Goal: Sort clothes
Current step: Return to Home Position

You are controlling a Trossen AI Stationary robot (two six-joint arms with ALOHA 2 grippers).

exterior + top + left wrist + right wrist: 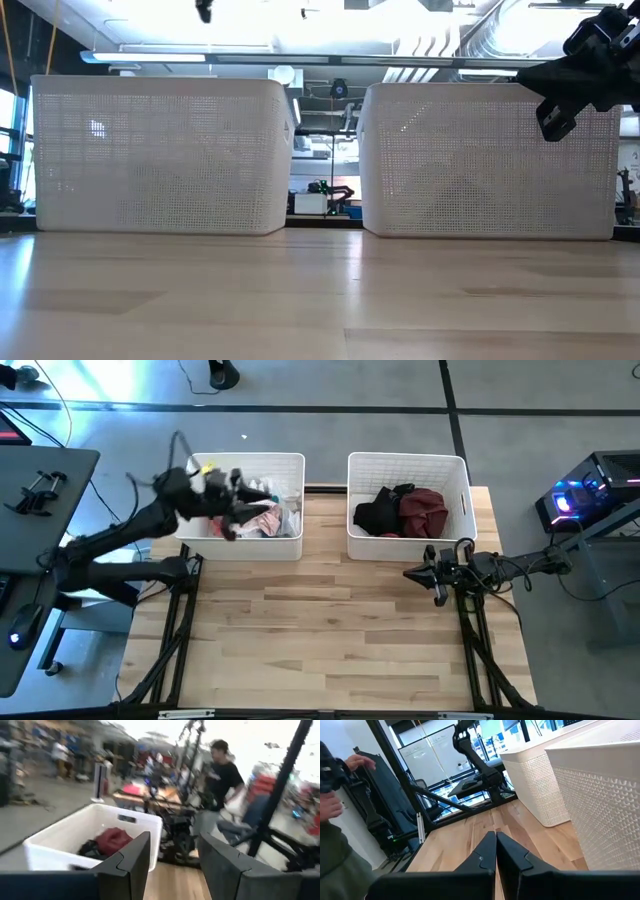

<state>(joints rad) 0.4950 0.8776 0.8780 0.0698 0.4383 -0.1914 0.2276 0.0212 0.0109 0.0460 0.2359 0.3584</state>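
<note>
Two white slatted baskets stand at the table's far side. The left basket (290,462) holds light clothes (272,518) in pink, white and grey. In the right basket (408,461) lie a black garment (377,515) and a maroon one (424,510), also seen as the maroon garment (112,840) in the left wrist view. My left gripper (248,498) hovers over the left basket, open, pointing level toward the right basket, with nothing between its fingers (131,862). My right gripper (412,573) is shut in front of the right basket, above the table.
The bare wooden tabletop (330,630) stretches from the baskets to the near edge. Beyond the table, people (225,775) and equipment stand in the room, and a person's hand (362,762) shows beside the table. A desk (40,490) stands on the left, a lit computer (585,495) on the right.
</note>
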